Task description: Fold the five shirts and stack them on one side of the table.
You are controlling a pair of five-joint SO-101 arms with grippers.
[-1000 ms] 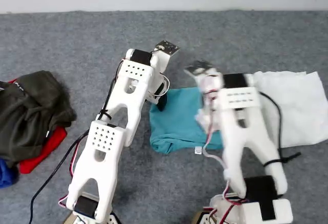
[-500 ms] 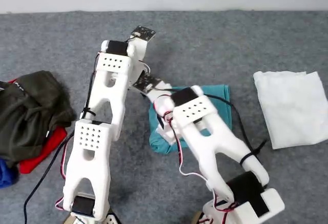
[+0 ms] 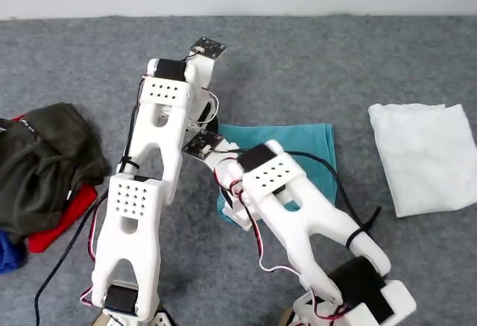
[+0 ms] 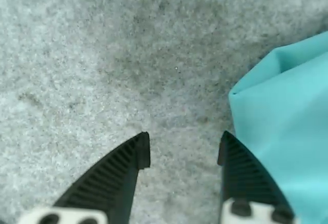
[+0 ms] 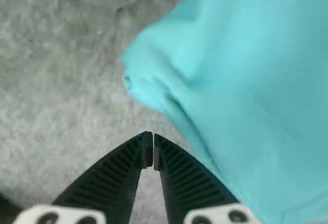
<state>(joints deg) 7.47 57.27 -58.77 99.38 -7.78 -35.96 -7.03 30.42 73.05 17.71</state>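
Note:
A teal shirt (image 3: 302,147) lies flat mid-table, partly under my right arm. My left gripper (image 3: 210,122) hovers by its far left corner; in the left wrist view this gripper (image 4: 184,149) is open over bare carpet, the teal shirt (image 4: 287,116) beside one finger. My right gripper (image 3: 227,192) sits at the shirt's near left corner; in the right wrist view it (image 5: 148,149) is shut on nothing, just off the teal shirt's (image 5: 241,70) rumpled edge. A folded white shirt (image 3: 421,154) rests at the right.
A heap of unfolded shirts lies at the left edge: dark olive (image 3: 45,158) on top, red (image 3: 63,218) and blue (image 3: 7,255) beneath. Grey carpet (image 3: 320,65) covers the table; a pale wall runs along the back.
My right arm swung left from beside the white shirt across the teal shirt to its near left corner. My left arm shifted left and back, off the teal shirt.

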